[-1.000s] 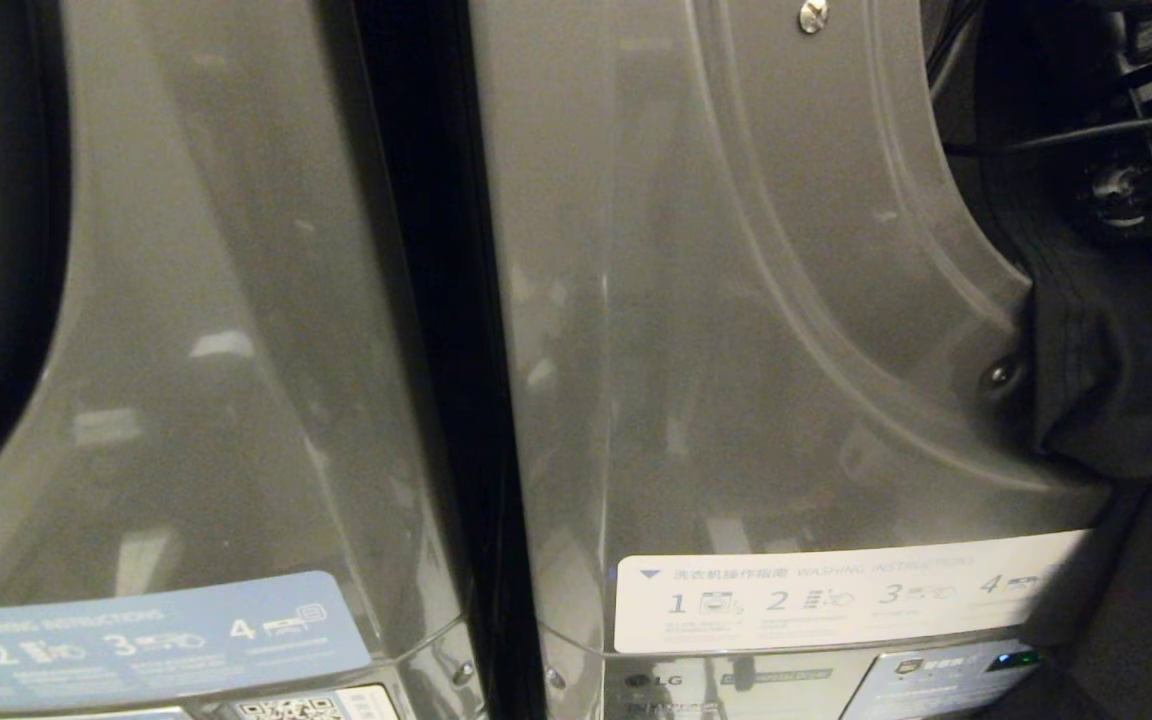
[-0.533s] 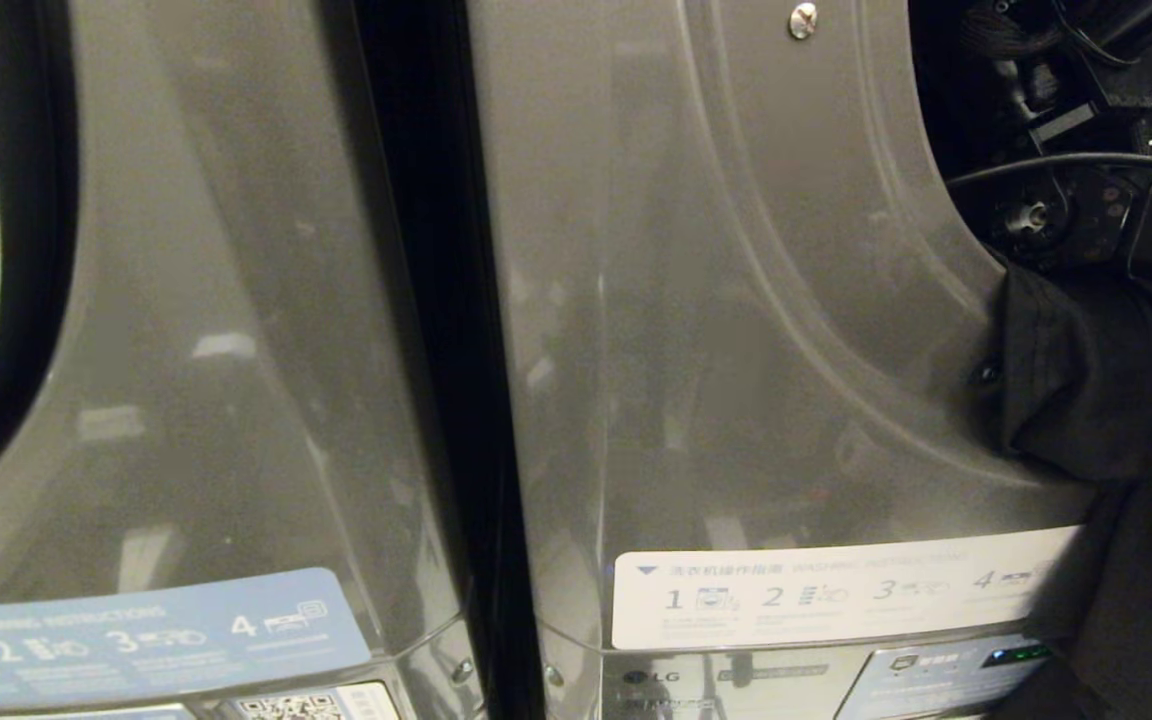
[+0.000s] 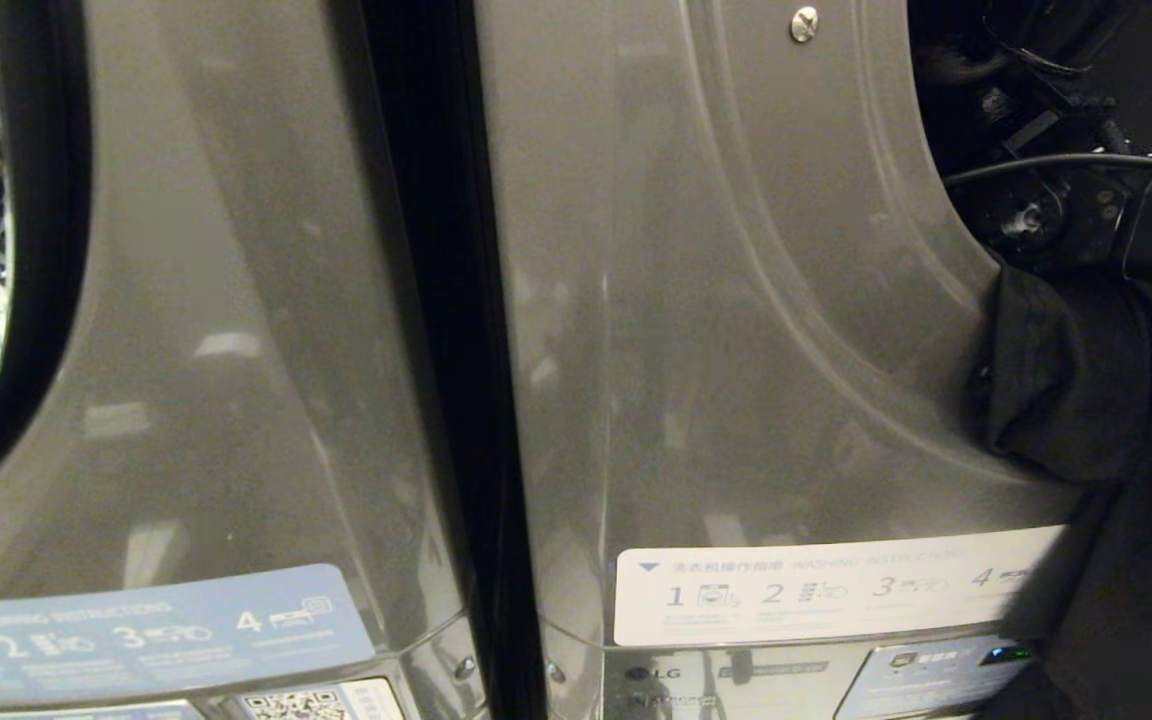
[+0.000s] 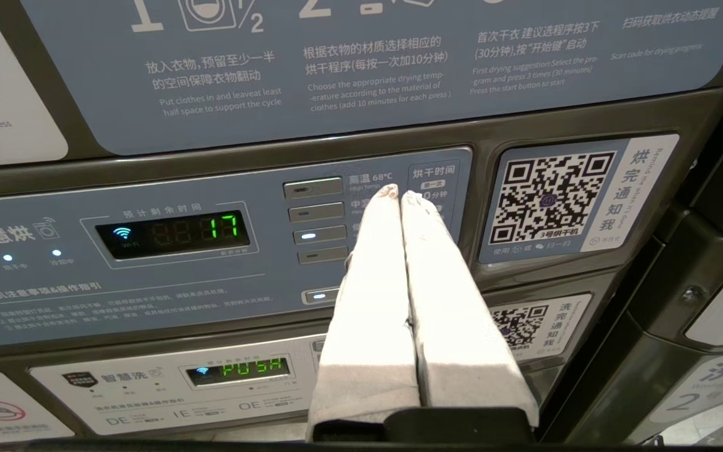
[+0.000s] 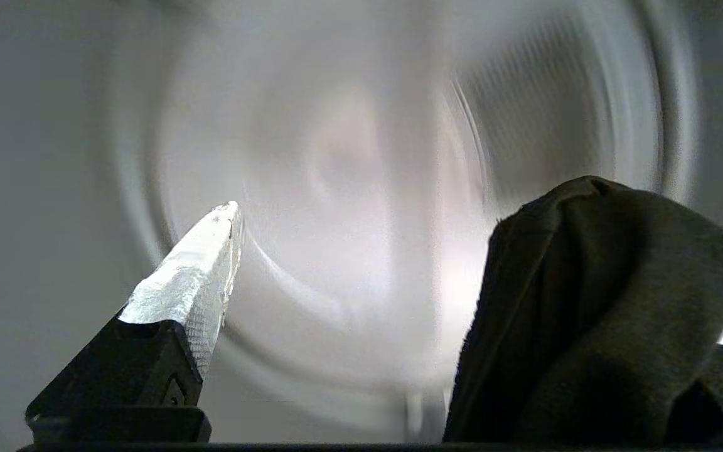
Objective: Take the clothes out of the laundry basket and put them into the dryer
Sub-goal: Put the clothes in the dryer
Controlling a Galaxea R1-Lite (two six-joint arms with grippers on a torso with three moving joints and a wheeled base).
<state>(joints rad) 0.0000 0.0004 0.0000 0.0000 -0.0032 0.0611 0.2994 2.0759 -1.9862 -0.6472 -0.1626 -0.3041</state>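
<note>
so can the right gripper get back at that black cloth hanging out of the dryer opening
Probably yes. The right gripper is open at the dryer mouth, and the black cloth drapes over one finger and the lower rim with nothing between. The left gripper is parked away at the control panel.

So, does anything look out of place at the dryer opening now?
Yes. A black garment hangs over the lip of the dryer opening, partly outside. In the right wrist view, dark cloth drapes over one side of the open right gripper.

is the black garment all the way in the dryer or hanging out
Hanging out. In the head view the black garment drapes over the lower lip of the dryer opening and down its front panel.
</note>
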